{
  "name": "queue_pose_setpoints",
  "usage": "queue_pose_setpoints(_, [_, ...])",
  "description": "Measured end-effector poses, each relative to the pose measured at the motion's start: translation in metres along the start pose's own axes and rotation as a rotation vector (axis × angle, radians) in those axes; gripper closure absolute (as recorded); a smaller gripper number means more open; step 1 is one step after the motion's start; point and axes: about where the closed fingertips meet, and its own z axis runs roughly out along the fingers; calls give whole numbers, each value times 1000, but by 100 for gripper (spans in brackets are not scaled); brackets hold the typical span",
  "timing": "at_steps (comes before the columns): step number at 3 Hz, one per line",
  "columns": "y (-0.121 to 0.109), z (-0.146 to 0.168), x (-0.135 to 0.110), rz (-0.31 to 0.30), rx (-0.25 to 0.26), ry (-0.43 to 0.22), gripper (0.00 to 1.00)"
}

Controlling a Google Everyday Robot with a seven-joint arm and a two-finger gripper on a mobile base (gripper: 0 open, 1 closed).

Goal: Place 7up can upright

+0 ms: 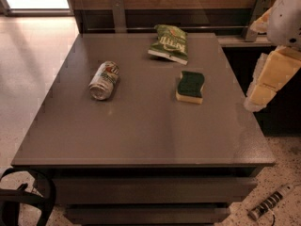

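Observation:
The 7up can [104, 80] lies on its side on the left part of the grey table [141, 135], its silver end facing the front. It has a silvery-green label with a red logo. My gripper [257, 98] hangs at the table's right edge, pale yellow below the white arm [284, 18], pointing down. It is far to the right of the can and holds nothing that I can see.
A green chip bag [169, 43] lies at the back middle. A green and yellow sponge [190, 86] lies right of centre, between can and gripper. A power strip [270, 202] lies on the floor at lower right. A black object [23, 199] sits at lower left.

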Motion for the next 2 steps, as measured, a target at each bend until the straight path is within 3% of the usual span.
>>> queue_pose_setpoints(1, [-17, 13, -26, 104, -28, -90, 0])
queue_pose_setpoints(2, [-27, 31, -58, 283, -70, -182, 0])
